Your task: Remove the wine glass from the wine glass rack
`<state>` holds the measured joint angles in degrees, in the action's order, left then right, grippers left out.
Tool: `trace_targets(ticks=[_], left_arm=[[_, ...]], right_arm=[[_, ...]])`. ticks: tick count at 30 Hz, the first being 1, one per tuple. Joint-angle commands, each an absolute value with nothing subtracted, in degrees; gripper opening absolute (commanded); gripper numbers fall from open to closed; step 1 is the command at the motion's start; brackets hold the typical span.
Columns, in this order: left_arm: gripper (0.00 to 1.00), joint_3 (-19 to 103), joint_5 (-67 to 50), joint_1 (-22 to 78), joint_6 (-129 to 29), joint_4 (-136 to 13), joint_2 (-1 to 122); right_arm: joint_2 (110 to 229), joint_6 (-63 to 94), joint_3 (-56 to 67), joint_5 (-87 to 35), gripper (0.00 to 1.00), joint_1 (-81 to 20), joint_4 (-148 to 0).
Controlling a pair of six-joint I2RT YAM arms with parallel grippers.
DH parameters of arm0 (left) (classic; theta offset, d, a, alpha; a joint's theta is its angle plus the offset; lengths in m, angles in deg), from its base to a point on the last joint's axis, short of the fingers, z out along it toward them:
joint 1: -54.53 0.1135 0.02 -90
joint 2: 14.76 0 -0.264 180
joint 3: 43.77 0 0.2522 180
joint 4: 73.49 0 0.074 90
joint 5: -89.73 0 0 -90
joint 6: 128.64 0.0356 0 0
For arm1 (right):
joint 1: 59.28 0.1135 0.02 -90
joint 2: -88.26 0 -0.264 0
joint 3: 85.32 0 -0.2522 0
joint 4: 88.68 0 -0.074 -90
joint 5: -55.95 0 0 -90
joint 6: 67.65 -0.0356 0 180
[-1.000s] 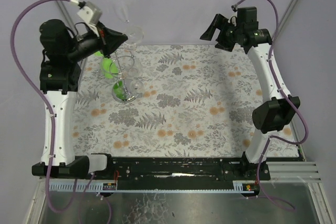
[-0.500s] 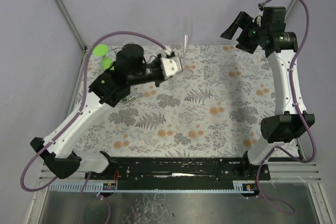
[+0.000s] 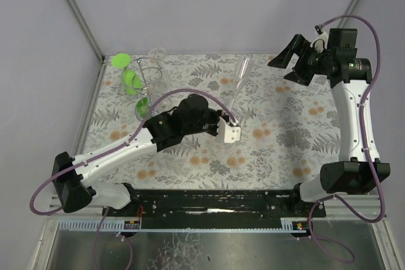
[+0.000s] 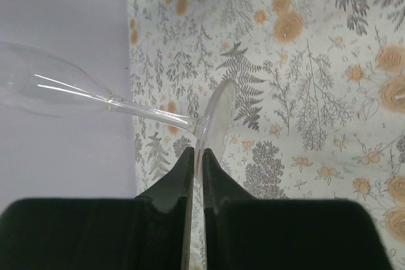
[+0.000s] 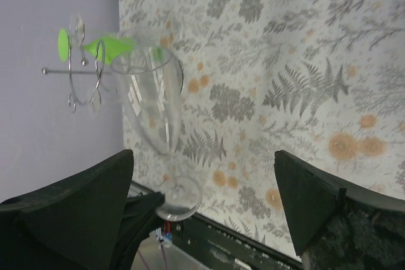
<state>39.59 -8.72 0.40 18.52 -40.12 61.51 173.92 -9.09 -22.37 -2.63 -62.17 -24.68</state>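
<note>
From above, your left gripper [image 3: 226, 121] holds the clear wine glass [image 3: 239, 77] by its foot. The glass is well away from the wine glass rack [image 3: 142, 86], over the flowery table [image 3: 285, 150], so it is already off the rack. It sticks up tall and leans, so a fast swing could tip it out.

In the left wrist view, the jaws are pressed on the thin edge of the foot [image 4: 215, 115]. That is a tiny, slippery bite. If you squeeze harder it may crack, and if you shake it may slide.

In the right wrist view, your right gripper [image 5: 202, 175] has its jaws wide apart and holds nothing. It is farther from the rack than the glass. If it comes closer you could bump the bowl.
</note>
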Motion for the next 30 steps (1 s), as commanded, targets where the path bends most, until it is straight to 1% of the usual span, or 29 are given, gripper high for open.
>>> trace_targets(ticks=[1, 8, 12, 30], left_arm=[[0.00, 34.74, -3.89, -1.65, 28.36, -52.64, 60.35], [0.00, 28.91, -1.74, -4.22, 34.91, -58.35, 60.65], [0.00, 27.21, -1.16, -5.54, 36.56, -59.00, 60.62], [0.00, 27.75, -1.84, -7.20, 37.60, -57.37, 62.34]], right_arm=[[170.94, -8.28, -17.75, 7.78, 0.99, -62.27, -26.14], [170.30, -8.01, -12.11, 11.46, 0.99, -62.27, -27.25], [170.73, -8.28, -10.50, 12.59, 0.99, -62.27, -28.40], [173.65, -8.45, -10.38, 14.38, 0.99, -60.69, -30.44]])
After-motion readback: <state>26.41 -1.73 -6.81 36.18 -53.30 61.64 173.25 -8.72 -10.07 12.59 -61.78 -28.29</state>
